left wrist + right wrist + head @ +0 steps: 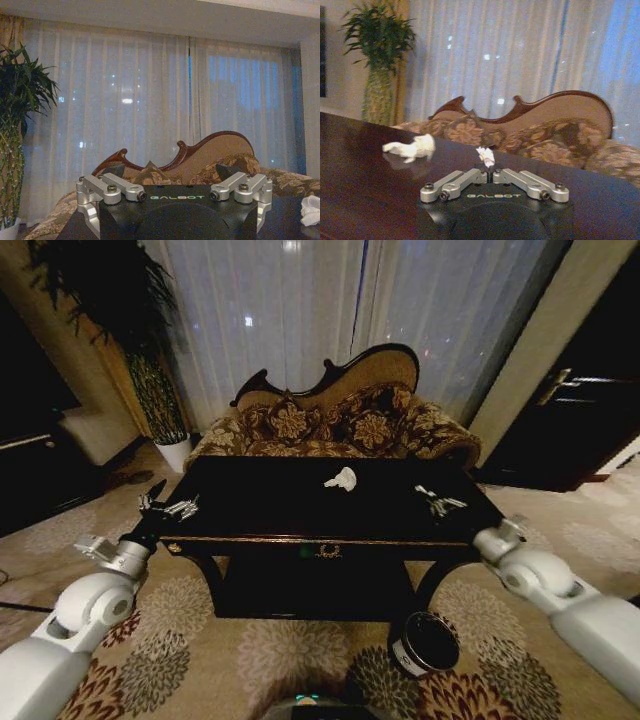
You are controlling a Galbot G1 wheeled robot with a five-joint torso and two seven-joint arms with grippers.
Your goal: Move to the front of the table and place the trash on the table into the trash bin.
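Right gripper (490,172) clamps a paper scrap (485,156) (upright); left gripper (175,187) spread apart.

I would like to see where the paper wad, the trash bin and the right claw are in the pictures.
paper wad (342,479): head view, middle of the white crumpled wad on the table.
trash bin (409,657): head view, pale label on its side.
right claw (490,171): right wrist view, between the fingertips, shut on a paper scrap.

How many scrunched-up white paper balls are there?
2. One paper wad lies loose near the middle of the table. A smaller wad is pinched in the right claw over the table's right side. Others may be hidden.
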